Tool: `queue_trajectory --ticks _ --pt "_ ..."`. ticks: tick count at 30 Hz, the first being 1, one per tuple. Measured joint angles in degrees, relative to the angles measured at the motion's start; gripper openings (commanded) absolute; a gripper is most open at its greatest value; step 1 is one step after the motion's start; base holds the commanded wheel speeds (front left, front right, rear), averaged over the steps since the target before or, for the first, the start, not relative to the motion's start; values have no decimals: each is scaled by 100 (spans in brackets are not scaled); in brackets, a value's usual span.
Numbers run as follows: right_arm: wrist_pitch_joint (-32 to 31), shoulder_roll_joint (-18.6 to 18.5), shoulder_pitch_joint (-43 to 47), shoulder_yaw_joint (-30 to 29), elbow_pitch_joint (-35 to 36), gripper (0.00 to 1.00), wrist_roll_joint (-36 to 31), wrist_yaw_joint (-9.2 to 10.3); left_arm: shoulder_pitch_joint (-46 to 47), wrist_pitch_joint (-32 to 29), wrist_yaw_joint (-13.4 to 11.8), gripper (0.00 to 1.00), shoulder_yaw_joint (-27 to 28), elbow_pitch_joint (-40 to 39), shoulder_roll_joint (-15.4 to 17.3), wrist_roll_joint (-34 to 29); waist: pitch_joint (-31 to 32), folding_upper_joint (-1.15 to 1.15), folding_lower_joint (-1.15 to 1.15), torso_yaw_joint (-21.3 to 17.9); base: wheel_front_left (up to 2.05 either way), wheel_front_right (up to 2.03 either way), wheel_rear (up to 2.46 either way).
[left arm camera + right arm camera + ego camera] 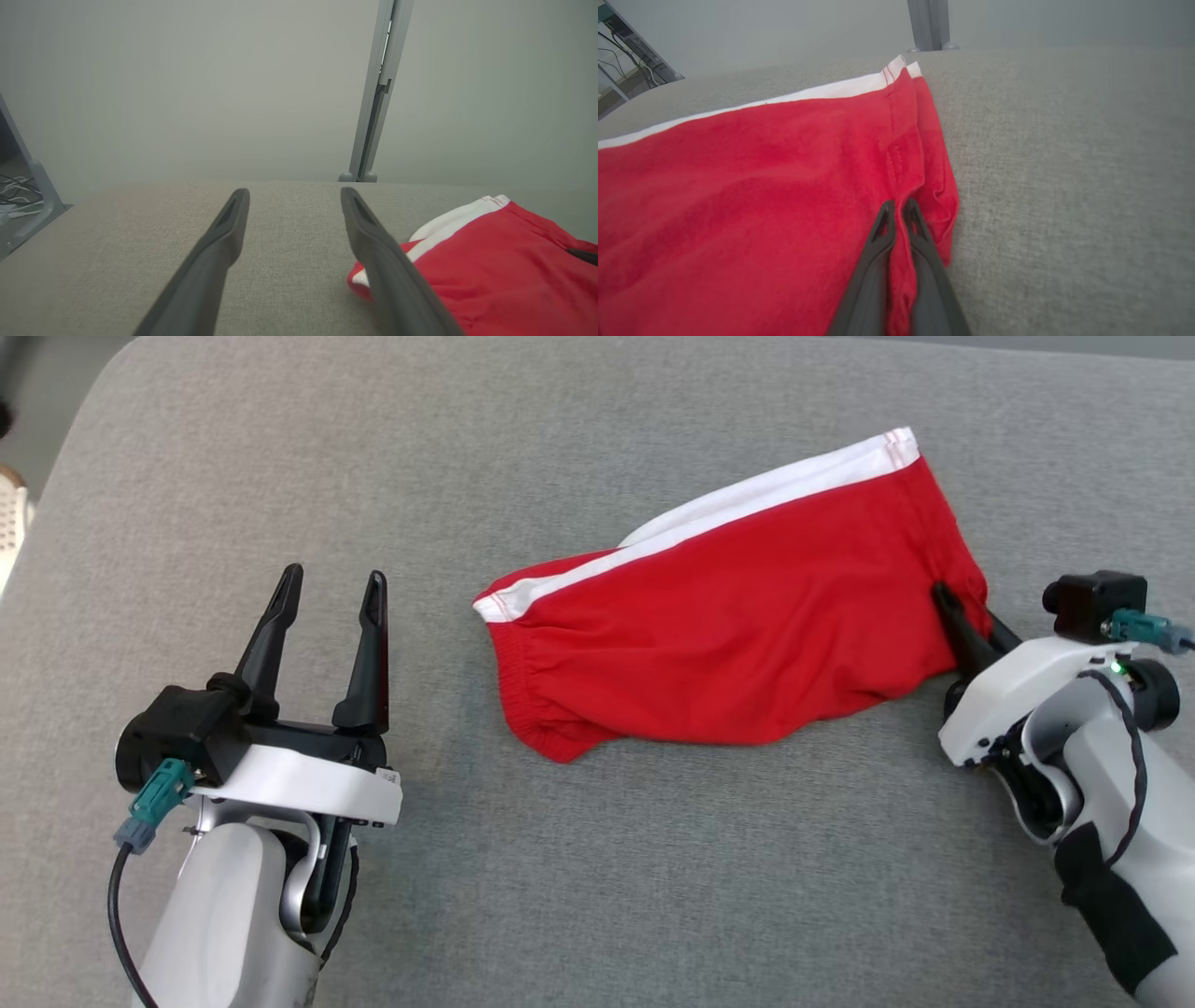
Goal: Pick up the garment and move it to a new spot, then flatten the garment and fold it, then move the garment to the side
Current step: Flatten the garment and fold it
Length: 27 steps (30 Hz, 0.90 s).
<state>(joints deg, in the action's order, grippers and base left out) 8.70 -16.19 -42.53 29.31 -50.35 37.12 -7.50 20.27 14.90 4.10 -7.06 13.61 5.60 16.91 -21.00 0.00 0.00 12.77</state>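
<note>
My right hand (899, 209) is pinched closed on a raised fold of the red garment (738, 196), near its side edge. The garment lies on the grey table (1064, 186).

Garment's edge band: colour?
White band on red garment; head view shows it best.

The shorts (738, 625) are plain saturated red. A white band (747, 504) runs along one edge and carries fine red stitching at its end. The supporting surface (597, 859) is mid-grey woven cloth with a fine fleck. The left gripper (335, 574) and right gripper (941, 590) have matt black fingers on white wrist shells. A teal connector (159, 793) sits on each wrist, and a green light (1116, 666) glows on the right. The wall (187, 93) is pale grey and the post (378, 93) a darker grey.
</note>
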Motion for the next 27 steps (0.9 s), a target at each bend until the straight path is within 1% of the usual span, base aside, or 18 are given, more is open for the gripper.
queue_trajectory --ticks 3,6,10,13,14,18,22,27 --pt "258 12 242 22 218 0 92 0 -13 0 43 100 46 1 12 -35 76 0 0 -150 0 0 0" --pt "450 -9 627 -132 483 0 169 0 -50 0 68 100 82 3 43 -70 188 0 0 -291 0 0 0" --pt "584 -12 1349 -556 928 0 176 0 -150 0 89 100 125 8 74 -87 339 0 0 -488 0 0 0" --pt "617 94 1938 -939 1301 0 113 0 -258 -1 94 100 158 10 112 -88 431 0 0 -640 0 0 0" --pt "617 94 1938 -939 1301 0 113 0 -258 -1 94 100 158 10 112 -88 431 0 0 -640 0 0 0" --pt "624 341 2497 -1412 1745 0 -115 0 -347 0 87 100 201 -13 186 -88 503 0 0 -849 0 0 0" --pt "590 527 2720 -1659 2042 0 -358 0 -358 -26 80 100 198 -24 249 -87 541 0 0 -1009 0 0 0" --pt "401 652 2793 -1911 2338 0 -638 1 -358 -74 67 100 164 -44 265 -81 554 0 0 -1069 0 0 0"
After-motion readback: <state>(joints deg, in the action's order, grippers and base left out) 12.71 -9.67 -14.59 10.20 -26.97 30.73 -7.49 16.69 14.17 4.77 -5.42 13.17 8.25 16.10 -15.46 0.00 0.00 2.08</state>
